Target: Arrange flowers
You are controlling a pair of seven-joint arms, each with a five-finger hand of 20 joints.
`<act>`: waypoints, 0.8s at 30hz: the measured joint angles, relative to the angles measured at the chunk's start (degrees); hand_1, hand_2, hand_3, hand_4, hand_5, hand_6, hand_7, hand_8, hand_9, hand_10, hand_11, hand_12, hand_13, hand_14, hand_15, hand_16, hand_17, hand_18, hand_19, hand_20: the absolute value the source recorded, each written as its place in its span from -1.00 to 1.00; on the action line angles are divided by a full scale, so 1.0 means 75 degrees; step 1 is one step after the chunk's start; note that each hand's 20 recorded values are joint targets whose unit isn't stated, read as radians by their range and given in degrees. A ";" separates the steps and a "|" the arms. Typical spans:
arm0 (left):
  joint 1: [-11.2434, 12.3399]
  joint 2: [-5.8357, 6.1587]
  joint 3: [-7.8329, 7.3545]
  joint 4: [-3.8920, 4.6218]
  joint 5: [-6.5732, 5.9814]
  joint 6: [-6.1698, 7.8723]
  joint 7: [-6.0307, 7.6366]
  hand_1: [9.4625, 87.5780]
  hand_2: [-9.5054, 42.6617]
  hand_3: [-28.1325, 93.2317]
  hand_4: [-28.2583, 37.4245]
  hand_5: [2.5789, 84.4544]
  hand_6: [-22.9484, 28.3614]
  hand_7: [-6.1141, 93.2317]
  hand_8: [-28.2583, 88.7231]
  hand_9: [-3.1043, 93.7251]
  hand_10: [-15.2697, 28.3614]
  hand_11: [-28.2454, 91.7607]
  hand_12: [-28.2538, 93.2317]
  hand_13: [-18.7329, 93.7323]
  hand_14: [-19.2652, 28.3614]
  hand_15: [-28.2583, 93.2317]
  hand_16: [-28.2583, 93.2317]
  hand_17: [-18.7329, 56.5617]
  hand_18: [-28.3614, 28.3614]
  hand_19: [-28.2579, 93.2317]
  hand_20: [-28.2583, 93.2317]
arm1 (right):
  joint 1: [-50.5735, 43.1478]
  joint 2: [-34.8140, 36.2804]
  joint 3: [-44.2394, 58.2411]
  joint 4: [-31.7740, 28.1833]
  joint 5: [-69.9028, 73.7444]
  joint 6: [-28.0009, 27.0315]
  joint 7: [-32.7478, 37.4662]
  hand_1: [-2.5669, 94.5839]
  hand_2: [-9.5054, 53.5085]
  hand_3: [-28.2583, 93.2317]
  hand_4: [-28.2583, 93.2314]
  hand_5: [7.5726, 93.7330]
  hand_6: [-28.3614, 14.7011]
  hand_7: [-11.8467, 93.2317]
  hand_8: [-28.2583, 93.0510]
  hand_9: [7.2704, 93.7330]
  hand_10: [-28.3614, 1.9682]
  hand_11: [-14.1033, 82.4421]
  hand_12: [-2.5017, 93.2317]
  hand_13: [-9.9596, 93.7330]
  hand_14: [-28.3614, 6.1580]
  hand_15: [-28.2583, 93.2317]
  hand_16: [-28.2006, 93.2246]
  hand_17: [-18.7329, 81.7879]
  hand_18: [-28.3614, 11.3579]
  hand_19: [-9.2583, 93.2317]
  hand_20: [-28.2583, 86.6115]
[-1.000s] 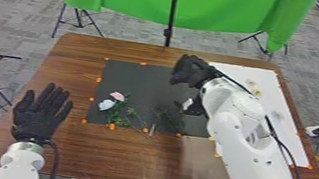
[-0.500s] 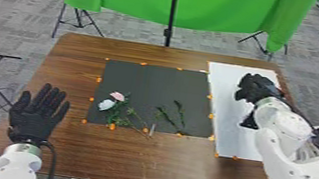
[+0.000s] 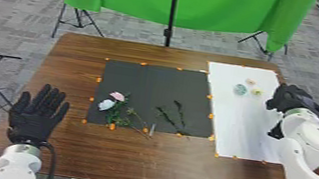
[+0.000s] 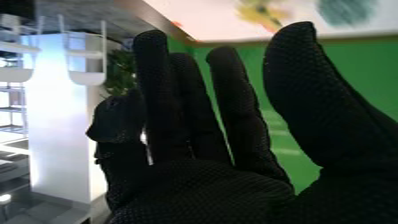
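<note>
1. Our left hand (image 3: 34, 118) is spread near the desk's (image 3: 92, 161) left edge.
2. We see a white flower (image 3: 106, 105), green sprigs (image 3: 180, 113) and a pink flower (image 3: 117, 96) on the dark sheet (image 3: 148, 81).
3. Our right hand (image 3: 292, 98) is open, thumb apart, by the white sheet's (image 3: 241, 124) right edge.
4. Farther off, we see a teal round thing (image 3: 240, 89) on that sheet.

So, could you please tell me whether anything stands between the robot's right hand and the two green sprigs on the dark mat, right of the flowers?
Nothing visible does. In the head view, the way from the right hand to the sprigs crosses just the flat white sheet and dark mat.
</note>
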 measured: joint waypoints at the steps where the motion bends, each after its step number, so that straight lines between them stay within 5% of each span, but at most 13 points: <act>1: 0.0004 0.0000 -0.0003 -0.0002 0.0000 0.0000 0.0000 -0.55 0.00 0.72 -1.00 0.10 0.32 -0.62 -0.69 -0.08 0.45 -0.10 -0.38 -0.13 0.49 0.15 -0.69 -0.73 0.50 0.11 -0.33 | 0.0002 0.0021 0.0004 0.0071 0.0005 -0.0104 0.0023 0.03 -1.00 0.59 -1.00 0.06 0.10 -0.46 -0.75 -0.01 -0.31 -0.34 -0.61 0.12 -0.23 0.33 -0.31 -0.01 -0.86 0.99 0.38; 5: 0.0005 0.0000 -0.0004 -0.0004 -0.0001 0.0000 0.0001 -0.55 0.00 0.72 -1.00 0.10 0.32 -0.62 -0.69 -0.08 0.45 -0.10 -0.38 -0.13 0.49 0.16 -0.69 -0.73 0.51 0.12 -0.33 | 0.0064 0.0000 -0.0058 0.0508 0.0031 -0.0326 0.0110 0.21 -1.00 0.52 -1.00 0.31 0.21 -0.36 -0.78 0.35 -0.12 -0.16 -0.54 0.38 -0.04 0.42 -0.16 0.11 -0.80 1.00 0.55; 8: 0.0004 -0.0006 -0.0005 -0.0004 -0.0009 0.0004 -0.0009 -0.55 0.01 0.72 -1.00 0.10 0.32 -0.62 -0.69 -0.08 0.45 -0.10 -0.38 -0.13 0.49 0.16 -0.69 -0.73 0.51 0.12 -0.33 | 0.0118 -0.0034 -0.0243 0.0866 -0.0130 -0.0098 0.0170 0.34 -1.00 0.51 -1.00 0.47 0.24 -0.22 -0.64 0.64 0.10 -0.36 -0.20 0.51 0.12 0.38 0.04 0.15 -0.76 1.00 0.57; 11: 0.0003 -0.0023 -0.0006 -0.0004 -0.0021 0.0010 -0.0022 -0.55 0.01 0.72 -1.00 0.10 0.32 -0.62 -0.69 -0.07 0.45 -0.10 -0.38 -0.13 0.49 0.16 -0.69 -0.73 0.50 0.12 -0.33 | 0.0102 -0.0078 -0.0382 0.1002 -0.0555 0.0602 0.0159 0.39 -1.00 0.55 -1.00 0.59 0.27 -0.09 -0.57 0.79 0.15 -0.35 -0.04 0.61 0.19 0.36 0.12 0.16 -0.73 1.00 0.56; 17: 0.0005 -0.0045 -0.0007 -0.0003 -0.0028 0.0017 -0.0029 -0.55 0.02 0.72 -1.00 0.10 0.32 -0.62 -0.69 -0.07 0.45 -0.10 -0.38 -0.13 0.49 0.16 -0.70 -0.73 0.51 0.12 -0.33 | -0.0231 -0.0162 -0.0425 0.0969 -0.0653 0.1382 -0.0025 0.39 -1.00 0.60 -1.00 0.64 0.25 -0.06 -0.55 0.83 0.15 -0.33 -0.01 0.63 0.17 0.38 0.12 0.16 -0.76 1.00 0.55; 24: 0.0034 -0.0046 -0.0049 -0.0009 -0.0034 0.0052 -0.0022 -0.55 0.02 0.72 -1.00 0.10 0.32 -0.61 -0.69 -0.07 0.46 -0.10 -0.38 -0.13 0.49 0.16 -0.70 -0.73 0.51 0.12 -0.33 | -0.0395 0.0040 -0.0932 -0.0221 -0.0507 0.1522 -0.1065 0.38 -1.00 0.61 -1.00 0.62 0.25 -0.05 -0.54 0.82 0.13 -0.33 0.01 0.61 0.14 0.41 0.13 0.14 -0.75 1.00 0.54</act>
